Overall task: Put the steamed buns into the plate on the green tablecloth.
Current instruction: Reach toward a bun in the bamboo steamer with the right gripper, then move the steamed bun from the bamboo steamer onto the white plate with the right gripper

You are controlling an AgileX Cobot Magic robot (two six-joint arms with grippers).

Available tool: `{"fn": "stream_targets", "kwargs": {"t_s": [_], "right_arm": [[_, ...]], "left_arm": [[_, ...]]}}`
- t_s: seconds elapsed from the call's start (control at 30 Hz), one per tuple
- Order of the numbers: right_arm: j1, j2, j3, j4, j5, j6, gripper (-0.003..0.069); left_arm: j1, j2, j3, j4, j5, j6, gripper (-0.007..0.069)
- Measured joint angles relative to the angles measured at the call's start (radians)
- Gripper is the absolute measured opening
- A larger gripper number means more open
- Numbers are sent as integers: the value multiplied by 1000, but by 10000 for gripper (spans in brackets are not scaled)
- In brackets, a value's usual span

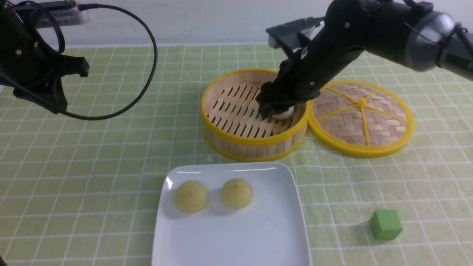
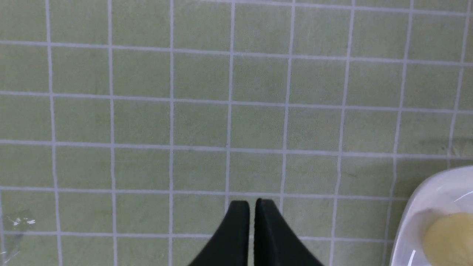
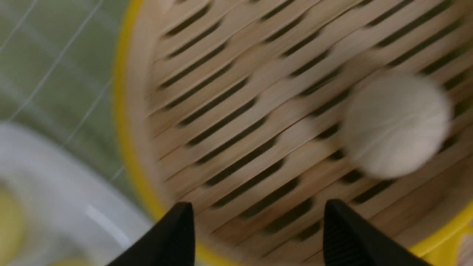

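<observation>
Two pale yellow steamed buns (image 1: 191, 196) (image 1: 237, 193) lie on the white square plate (image 1: 236, 240), which rests on the green tablecloth (image 1: 92, 166). A greyish-beige bun (image 1: 285, 113) (image 3: 397, 125) sits on the slats inside the bamboo basket (image 1: 255, 149). My right gripper (image 3: 258, 210) reaches down into the basket, open and empty; the bun lies just beyond its fingertips, off to one side. Far to the left, my left gripper (image 2: 252, 203) hangs shut and empty above bare cloth, with the plate's corner (image 2: 417, 207) and a yellow bun (image 2: 449, 240) at the edge of its view.
The basket's woven lid (image 1: 362, 114) lies flat against the basket's right side. A small green cube (image 1: 385, 224) sits on the cloth right of the plate. A black cable (image 1: 147, 74) loops from the left arm over the cloth.
</observation>
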State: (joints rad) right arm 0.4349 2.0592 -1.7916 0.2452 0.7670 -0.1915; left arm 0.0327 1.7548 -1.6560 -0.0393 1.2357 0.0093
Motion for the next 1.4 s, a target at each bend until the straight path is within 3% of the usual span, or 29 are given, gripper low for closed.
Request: {"fn": "stream_targets", "kwargs": {"t_s": [0.27,0.43,0.53,0.63,0.7,0.83,0.93,1.07,1.23,1.4], "right_arm": [[-34,107,0,-81,-205,7,427],[-34,148,0,-121,-241,7,393],[-34,150,0,-126,-241,7,280],[-34,125,-38,-137,-180,6,52],[-34,91,-88,-143,-93,3,23],[-34,-20,-212,-139,123,-2,24],[-34,-182,-314,-133,400,1,24],[-35,-316,-294,-96,471,40,24],[-3,-470,-30,82,482,47,24],[117,-467,307,171,466,15,27]], "left_arm": [[0,10,0,0,0,0,54],[0,34,0,2,0,0,55],[0,40,0,4,0,0,56],[0,42,0,10,0,-9,64],[0,42,0,10,0,-19,67],[0,42,0,11,0,-37,69],[0,42,0,11,0,-84,72],[0,42,0,12,0,-107,73],[0,42,0,13,0,-109,83],[0,42,0,12,0,-109,85]]}}
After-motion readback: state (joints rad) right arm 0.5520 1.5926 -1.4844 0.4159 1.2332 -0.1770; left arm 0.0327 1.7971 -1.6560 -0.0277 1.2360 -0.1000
